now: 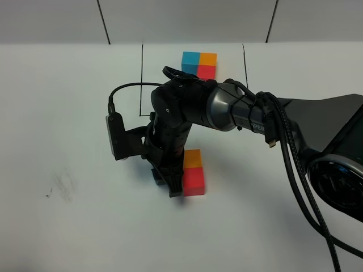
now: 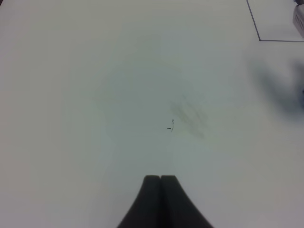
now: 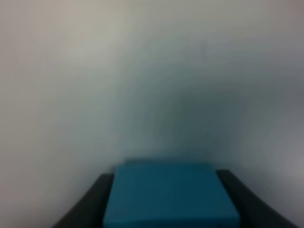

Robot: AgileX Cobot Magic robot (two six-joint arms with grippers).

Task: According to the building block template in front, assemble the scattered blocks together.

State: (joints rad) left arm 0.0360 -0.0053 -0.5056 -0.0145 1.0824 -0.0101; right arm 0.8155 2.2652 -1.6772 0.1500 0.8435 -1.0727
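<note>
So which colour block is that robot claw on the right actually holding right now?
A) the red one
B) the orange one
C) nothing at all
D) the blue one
D: the right wrist view shows the blue block sitting between the dark fingers of the right gripper, while the orange block and red block lie together on the table.

White tabletop (image 1: pixel 68 113), faint grey smudge (image 1: pixel 63 186) with a small dark speck (image 1: pixel 49 195) beside it toward the left edge, pale back wall (image 1: pixel 187 20) crossed by two slanted dark seams (image 1: pixel 104 21)
</note>
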